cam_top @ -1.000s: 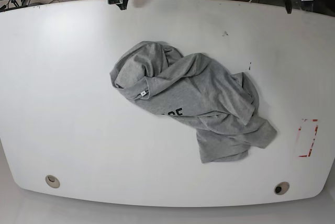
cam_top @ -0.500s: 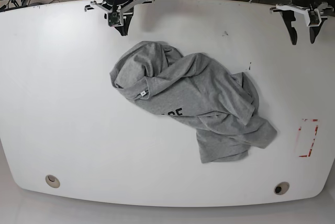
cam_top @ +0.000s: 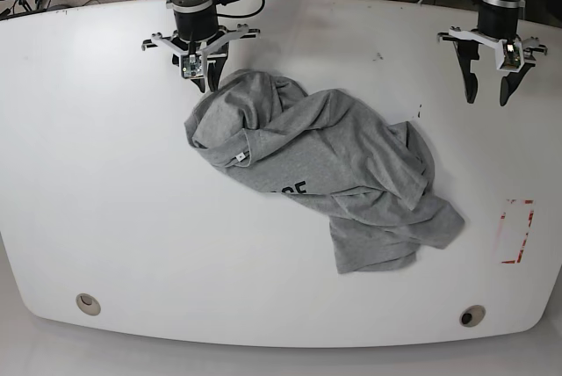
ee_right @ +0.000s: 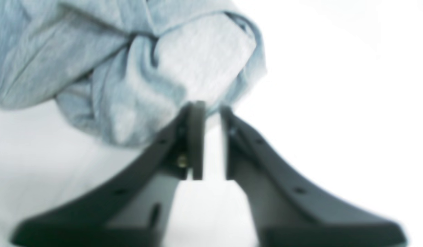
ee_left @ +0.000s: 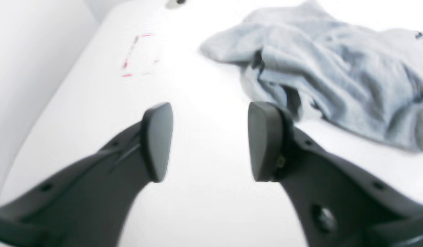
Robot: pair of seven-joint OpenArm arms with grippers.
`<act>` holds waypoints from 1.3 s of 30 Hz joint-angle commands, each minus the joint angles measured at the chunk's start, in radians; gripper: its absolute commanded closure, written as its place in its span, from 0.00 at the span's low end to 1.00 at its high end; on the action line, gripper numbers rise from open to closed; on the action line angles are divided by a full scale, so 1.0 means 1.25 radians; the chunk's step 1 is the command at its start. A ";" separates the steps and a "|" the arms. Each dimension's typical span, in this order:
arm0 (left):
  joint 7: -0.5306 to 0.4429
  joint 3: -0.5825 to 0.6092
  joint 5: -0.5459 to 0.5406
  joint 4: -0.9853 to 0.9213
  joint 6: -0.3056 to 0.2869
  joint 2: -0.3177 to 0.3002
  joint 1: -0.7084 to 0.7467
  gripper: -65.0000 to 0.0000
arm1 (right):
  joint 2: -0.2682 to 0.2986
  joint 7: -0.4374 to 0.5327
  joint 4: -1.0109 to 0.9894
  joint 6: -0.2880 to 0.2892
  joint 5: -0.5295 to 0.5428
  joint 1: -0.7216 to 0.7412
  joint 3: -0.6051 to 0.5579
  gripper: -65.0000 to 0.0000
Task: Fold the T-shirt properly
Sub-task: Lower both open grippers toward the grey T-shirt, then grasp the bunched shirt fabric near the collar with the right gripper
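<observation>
Both grippers lowered toward T-shirt (cam_top: 316, 174), empty.

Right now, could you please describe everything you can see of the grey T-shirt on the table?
The T-shirt is heather-grey, soft cotton by its look, lying crumpled in a loose diagonal heap on the white table. Black block letters show partly, cut off by a fold, and a small white tag sits at the neck. A rolled bulge rises at its far end, and flatter layers spread toward the near side. Only the table touches it.
</observation>
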 commanded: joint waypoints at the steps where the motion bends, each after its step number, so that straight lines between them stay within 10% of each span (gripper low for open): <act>1: -0.018 0.015 0.000 0.014 0.005 -0.021 -0.015 0.37 | -0.002 0.004 0.014 0.001 0.003 0.039 -0.001 0.66; 12: 0.021 0.026 0.000 0.016 0.006 -0.021 -0.025 0.22 | 0.013 -0.125 0.011 0.002 -0.002 0.170 -0.112 0.34; 21: 0.073 0.023 0.000 0.020 0.006 -0.019 -0.030 0.22 | 0.029 -0.165 -0.052 0.017 -0.003 0.266 -0.162 0.32; 30: 0.073 0.022 0.002 0.018 0.006 -0.019 -0.030 0.22 | 0.034 -0.166 -0.104 0.128 -0.012 0.290 -0.180 0.32; 39: 0.073 0.022 0.002 0.017 0.006 -0.016 -0.030 0.22 | 0.096 -0.166 -0.112 0.146 -0.178 0.291 -0.294 0.32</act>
